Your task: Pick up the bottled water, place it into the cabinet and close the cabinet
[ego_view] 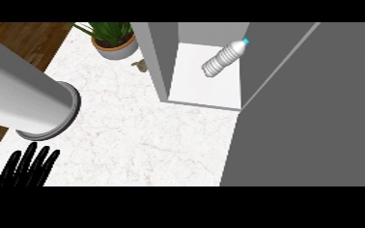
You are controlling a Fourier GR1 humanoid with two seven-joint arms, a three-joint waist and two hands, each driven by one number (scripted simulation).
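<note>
1. Grey cylinder fills your near-left view; left hand point(28, 166) below it, fingers straight, holding nothing.
2. Bottled water point(224, 59) lies inside cabinet point(206, 84), tilted, cap up-right.
3. Door point(299, 106) stands open at right; rt hand out of view; you'd close door next.

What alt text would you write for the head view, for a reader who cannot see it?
A bottled water lies tilted on the white floor of an open grey cabinet, whose door fills the view's right. On the white counter stand a potted plant and a grey cylinder; the left hand rests open at lower left.
</note>
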